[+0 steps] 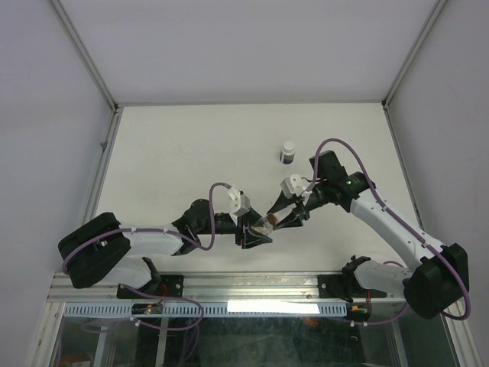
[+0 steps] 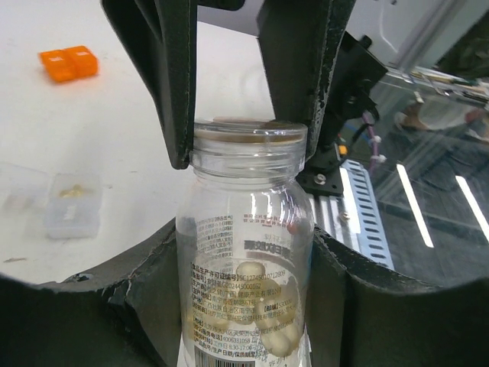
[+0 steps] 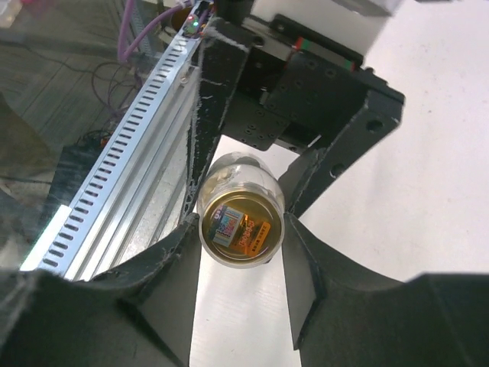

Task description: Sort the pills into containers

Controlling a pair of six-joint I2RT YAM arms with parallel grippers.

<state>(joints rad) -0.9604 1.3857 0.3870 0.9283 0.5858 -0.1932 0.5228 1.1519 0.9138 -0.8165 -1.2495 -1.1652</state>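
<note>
Opening the clear labelled round pill vial (image 2: 244,260): left gripper (image 2: 244,238) clamps its body, right gripper (image 3: 241,220), at twelve o'clock in the left wrist view, pinches the tan-tinted lid (image 2: 248,138); twisting it off likely comes next.

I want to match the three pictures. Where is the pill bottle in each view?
Top external: the bottle is just below the middle.
Left wrist: the bottle stands at bottom centre, large.
Right wrist: the bottle is in the middle, seen end-on.
Shared landmark: the slotted metal rail, at the bottom in the top view, right in the left wrist, left in the right wrist.

White table (image 1: 191,153) enclosed by pale walls (image 1: 46,115), aluminium rail (image 1: 252,284) along its near edge.
</note>
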